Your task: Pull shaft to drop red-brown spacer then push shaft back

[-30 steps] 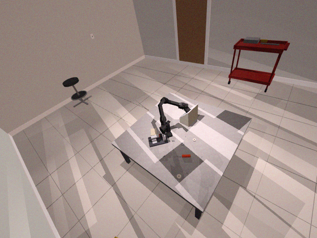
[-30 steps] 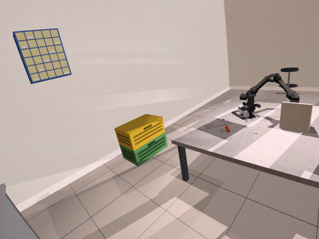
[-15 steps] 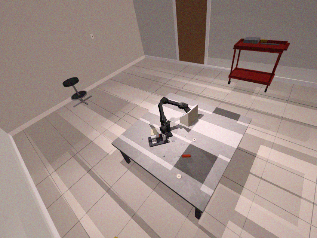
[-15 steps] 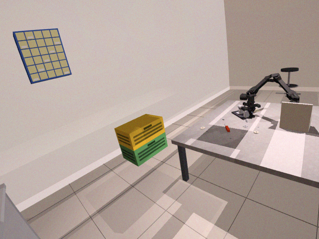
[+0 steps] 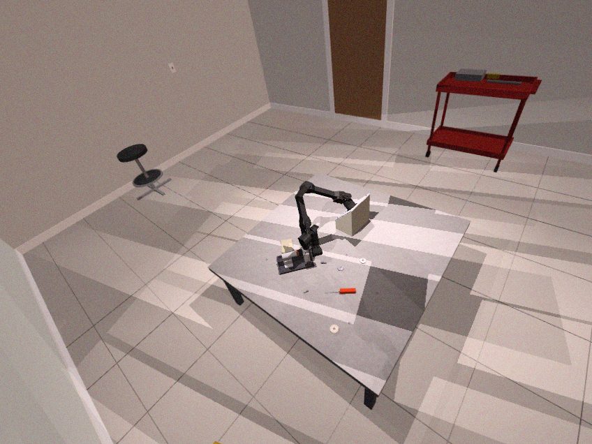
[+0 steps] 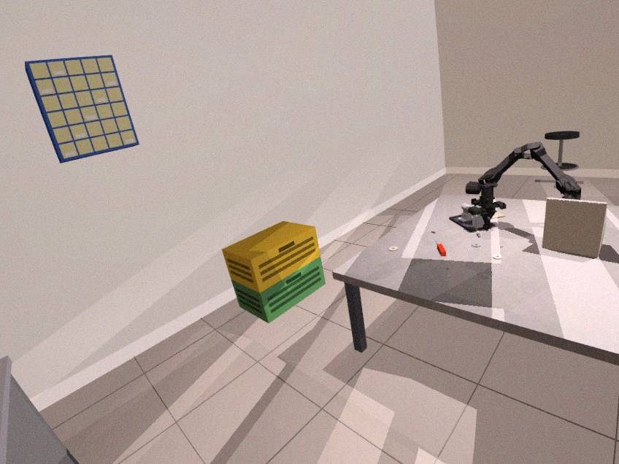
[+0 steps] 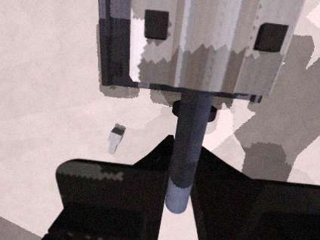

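Observation:
My gripper [image 7: 178, 140] [image 5: 314, 254] is shut on the shaft [image 7: 192, 132], near its free end, which sticks out between the fingers. The shaft is a smooth blue-grey rod running into the big pale grey housing block [image 7: 158, 62] with two black squares on its face. A dark base [image 7: 115, 45] [image 5: 288, 270] [image 6: 457, 219] carries it. A dark rounded shape [image 7: 213, 114] shows beneath the shaft by the block. No red-brown spacer shows in the wrist view. In the top view a small reddish spot [image 5: 299, 253] shows at the fixture beside the arm; I cannot tell whether it is a spacer.
A small grey piece [image 7: 115, 139] lies left of the shaft on the table. A red-handled screwdriver [image 5: 347, 290] [image 6: 441, 249] and several pale rings lie farther off. A cream upright panel [image 5: 359, 218] [image 6: 574, 227] stands by the arm. A pale yellow piece [image 5: 286, 244] lies behind the fixture.

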Robot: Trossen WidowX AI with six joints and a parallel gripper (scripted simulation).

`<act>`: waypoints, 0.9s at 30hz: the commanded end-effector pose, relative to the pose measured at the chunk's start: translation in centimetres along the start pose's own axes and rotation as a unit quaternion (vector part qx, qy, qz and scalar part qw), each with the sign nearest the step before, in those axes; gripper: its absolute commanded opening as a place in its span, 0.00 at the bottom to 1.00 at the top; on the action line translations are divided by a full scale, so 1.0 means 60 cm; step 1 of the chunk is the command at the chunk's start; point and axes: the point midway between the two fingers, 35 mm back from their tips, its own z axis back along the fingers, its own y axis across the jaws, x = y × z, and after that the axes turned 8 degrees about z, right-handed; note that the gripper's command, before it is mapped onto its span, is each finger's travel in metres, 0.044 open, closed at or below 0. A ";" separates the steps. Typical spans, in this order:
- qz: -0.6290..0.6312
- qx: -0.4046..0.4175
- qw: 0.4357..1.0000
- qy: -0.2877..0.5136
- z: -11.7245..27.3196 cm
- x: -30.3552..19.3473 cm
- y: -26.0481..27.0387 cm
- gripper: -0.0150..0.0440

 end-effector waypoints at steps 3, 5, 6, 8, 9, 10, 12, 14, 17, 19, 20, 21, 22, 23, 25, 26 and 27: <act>-0.003 0.001 1.000 0.000 0.000 -0.001 0.000 0.25; -0.003 0.001 1.000 0.000 0.000 -0.001 0.001 0.25; -0.003 0.001 1.000 0.000 0.000 -0.002 0.001 0.25; -0.003 0.001 1.000 0.000 0.000 -0.002 0.001 0.25; -0.003 0.001 1.000 0.000 0.000 -0.002 0.001 0.25; -0.003 0.001 1.000 0.000 0.000 -0.002 0.001 0.25; -0.003 0.001 1.000 0.000 0.000 -0.003 0.001 0.25; -0.003 0.001 1.000 0.000 0.000 -0.003 0.001 0.25; -0.003 0.001 1.000 0.000 0.000 -0.003 0.001 0.25; -0.003 0.001 1.000 0.000 0.000 -0.004 0.001 0.25; -0.003 0.001 1.000 0.000 0.000 -0.004 0.001 0.25; -0.003 0.001 1.000 0.000 0.000 -0.004 0.001 0.25; -0.003 0.001 1.000 0.000 0.000 -0.004 0.001 0.25; -0.003 0.001 1.000 0.000 0.000 -0.004 0.001 0.25; -0.003 0.001 1.000 0.000 0.000 -0.005 0.001 0.25; -0.003 0.001 1.000 0.000 0.000 -0.005 0.001 0.25; -0.003 0.001 1.000 0.000 0.000 -0.005 0.001 0.25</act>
